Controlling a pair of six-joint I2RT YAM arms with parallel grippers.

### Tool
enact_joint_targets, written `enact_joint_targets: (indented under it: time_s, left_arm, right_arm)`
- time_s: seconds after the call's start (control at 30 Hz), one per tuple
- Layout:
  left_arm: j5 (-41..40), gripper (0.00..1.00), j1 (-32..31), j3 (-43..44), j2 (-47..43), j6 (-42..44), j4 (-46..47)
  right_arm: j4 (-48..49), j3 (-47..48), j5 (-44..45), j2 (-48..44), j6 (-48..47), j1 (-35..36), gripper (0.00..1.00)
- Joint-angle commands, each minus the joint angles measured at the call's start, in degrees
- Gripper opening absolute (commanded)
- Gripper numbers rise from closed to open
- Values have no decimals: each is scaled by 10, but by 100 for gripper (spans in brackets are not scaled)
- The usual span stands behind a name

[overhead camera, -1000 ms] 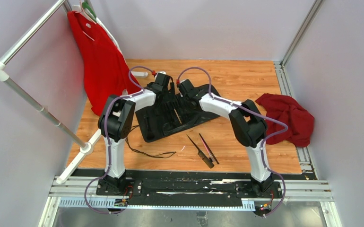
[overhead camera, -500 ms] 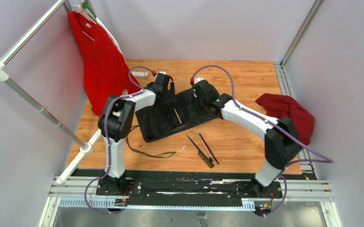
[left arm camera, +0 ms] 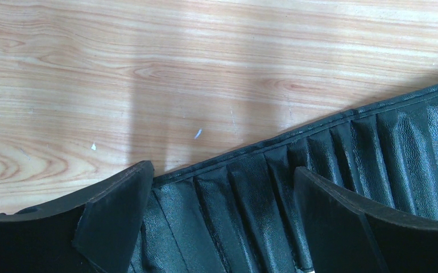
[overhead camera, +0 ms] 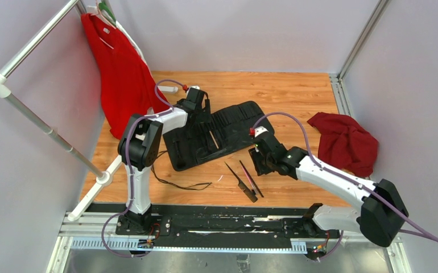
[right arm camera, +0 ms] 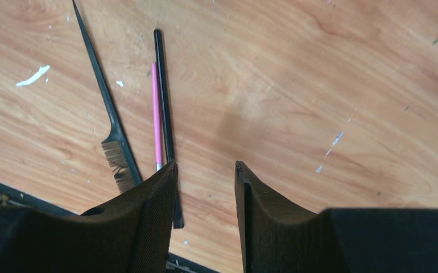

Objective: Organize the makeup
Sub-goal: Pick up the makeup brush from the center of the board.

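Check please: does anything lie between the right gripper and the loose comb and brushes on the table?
Nothing visible does. The right gripper hangs open over bare table. The comb, the pink brush and the black brush lie uncovered just beside it.

White arm shells (overhead camera: 330, 179), black joints (overhead camera: 143, 142), looping purple cables (overhead camera: 285, 114), textured black fingers (right arm camera: 154, 216)
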Motion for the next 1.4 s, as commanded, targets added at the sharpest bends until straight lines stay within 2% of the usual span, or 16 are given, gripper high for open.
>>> enact_joint_targets:
  time_s: [0.0,0.23,0.5,1.37]
  left_arm:
    - [27,100,7,-18,29,-12,-55]
    - [28,100,6,-19,29,-12,-54]
    - [28,100,6,-19,29,-12,-54]
    - [27,100,6,-20,29,-12,-54]
  right_arm:
    - [-9,-34,-24,-32,35,21,42]
    - [-7,-52,-13,-23,52,62,44]
    - [5,-59,-10,8,59,78,42]
    - [24,-56,29,76,51,84,41]
